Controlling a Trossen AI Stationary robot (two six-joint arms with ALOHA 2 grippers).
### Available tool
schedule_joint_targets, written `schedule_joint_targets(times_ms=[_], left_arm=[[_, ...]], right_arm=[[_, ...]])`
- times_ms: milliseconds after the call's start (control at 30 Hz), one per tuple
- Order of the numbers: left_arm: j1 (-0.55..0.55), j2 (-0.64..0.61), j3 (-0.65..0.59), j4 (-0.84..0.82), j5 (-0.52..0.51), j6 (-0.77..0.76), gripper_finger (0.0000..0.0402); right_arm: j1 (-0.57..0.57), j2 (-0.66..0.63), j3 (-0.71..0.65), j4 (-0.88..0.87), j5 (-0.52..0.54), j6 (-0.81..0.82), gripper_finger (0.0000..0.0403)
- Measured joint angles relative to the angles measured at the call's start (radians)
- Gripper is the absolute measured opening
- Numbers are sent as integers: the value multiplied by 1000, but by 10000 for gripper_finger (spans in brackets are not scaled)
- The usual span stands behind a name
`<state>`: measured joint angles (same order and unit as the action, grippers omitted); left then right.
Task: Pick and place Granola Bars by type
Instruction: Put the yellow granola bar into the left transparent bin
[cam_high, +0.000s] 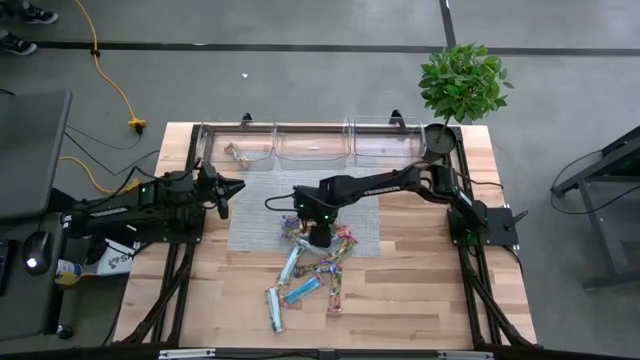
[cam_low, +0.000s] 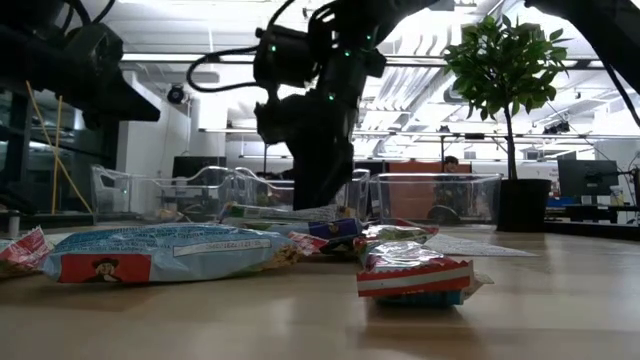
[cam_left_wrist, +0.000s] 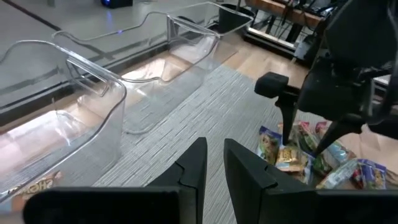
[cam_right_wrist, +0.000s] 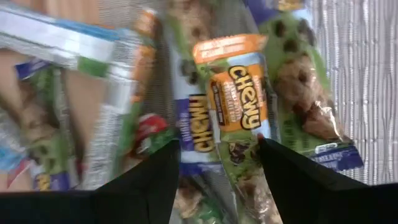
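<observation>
orange "chewy" label on granola bar (cam_right_wrist: 239, 112).

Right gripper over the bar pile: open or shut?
Open: the right gripper has its fingers spread either side of a Chewy bar, not pinching it.

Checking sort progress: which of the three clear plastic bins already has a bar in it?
The clear plastic bin on the left arm's side: one brown-wrapped granola bar lies in it. The middle bin and the plant-side bin show none.
</observation>
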<state>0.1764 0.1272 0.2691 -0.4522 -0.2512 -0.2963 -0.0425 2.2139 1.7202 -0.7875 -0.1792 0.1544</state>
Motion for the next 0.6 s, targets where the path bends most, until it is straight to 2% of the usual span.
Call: schedule_joint_targets(times_ms=[300,600], left_arm=[[0,0,0,0,0,3,54],[0,0,0,1,0,3,54]], right_arm=[[5,-2,-44,0,79,10,202],[4,-1,-12,-15,110,21,124]])
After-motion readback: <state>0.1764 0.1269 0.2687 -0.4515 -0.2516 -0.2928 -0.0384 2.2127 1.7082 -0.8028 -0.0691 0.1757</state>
